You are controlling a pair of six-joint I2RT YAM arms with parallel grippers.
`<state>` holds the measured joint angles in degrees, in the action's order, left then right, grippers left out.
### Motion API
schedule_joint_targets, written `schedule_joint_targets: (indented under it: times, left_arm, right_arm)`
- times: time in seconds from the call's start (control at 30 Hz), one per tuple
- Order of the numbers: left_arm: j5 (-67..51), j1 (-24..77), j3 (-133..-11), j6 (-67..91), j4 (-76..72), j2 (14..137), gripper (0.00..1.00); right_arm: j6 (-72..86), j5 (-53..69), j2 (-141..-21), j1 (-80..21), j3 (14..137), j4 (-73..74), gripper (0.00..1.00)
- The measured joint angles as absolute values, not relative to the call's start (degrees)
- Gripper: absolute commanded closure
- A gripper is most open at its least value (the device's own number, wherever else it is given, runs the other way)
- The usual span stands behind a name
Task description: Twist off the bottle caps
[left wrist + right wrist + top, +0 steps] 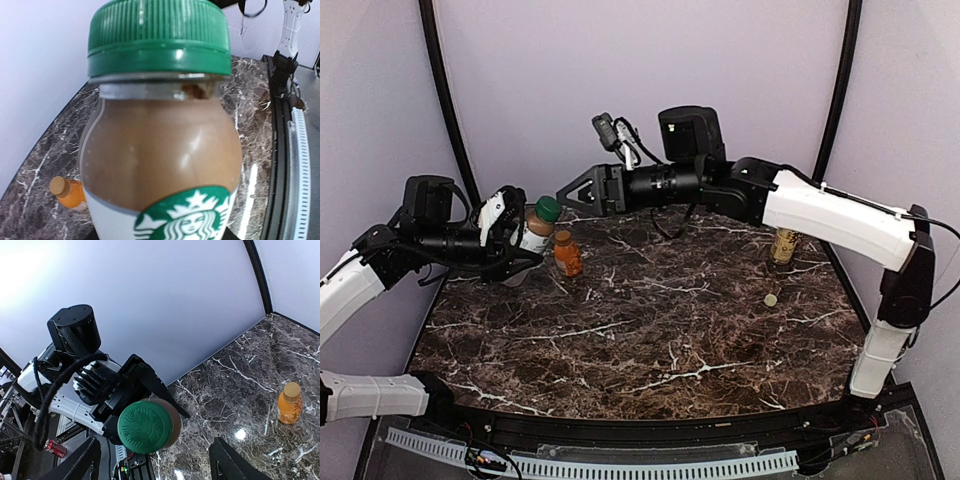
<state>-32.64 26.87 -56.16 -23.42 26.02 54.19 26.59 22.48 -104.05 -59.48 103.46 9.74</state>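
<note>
The dark green cap [548, 208] sits screwed on the brown-drink bottle [534, 232], which is held up off the counter [670, 340] at its far left corner, tipped so the cap points toward the right arm. The bottle carries a white label with a green round logo below the brown liquid. The left tool [520, 240] has the bottle by its body, with its fingers closed in against either side, and it alone carries the bottle. The right tool [570, 192] faces the cap head-on from the right with its jaws spread wide. In the right wrist view its two fingers [82, 465] stand well out to either side of the green cap, with clear gaps between, gripping nothing. Whether a fingertip brushes the cap's rim cannot be told from the overhead view. Just near of the held bottle, the squat orange bottle [567, 258] stands upright on the counter with its orange cap [562, 237] on. Well apart, at the far right, the yellowish tea bottle [783, 245] stands upright with its top hidden behind the right arm. The cream-white cap [771, 299] lies loose on the counter just near of it.
</note>
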Motion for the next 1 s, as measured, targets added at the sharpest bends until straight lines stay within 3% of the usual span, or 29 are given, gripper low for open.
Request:
schedule_joint_targets:
  times: [0.2, 0.43, 1.0]
  left_arm:
    - [-16.75, 28.91, -57.67, -39.59, 25.91, 54.08, 0.71]
    - [1.23, 33.17, -57.30, -57.23, 18.17, 53.78, 0.71]
    - [10.63, 37.19, -53.23, -68.88, 10.87, 53.12, 0.71]
  right_arm:
    - [33.43, 25.15, -99.53, -55.51, 102.54, 11.18, 0.18]
    - [37.41, 26.35, -103.50, -55.79, 105.27, 15.14, 0.21]
    - [40.18, 28.36, -110.08, -55.79, 110.34, 15.97, 0.33]
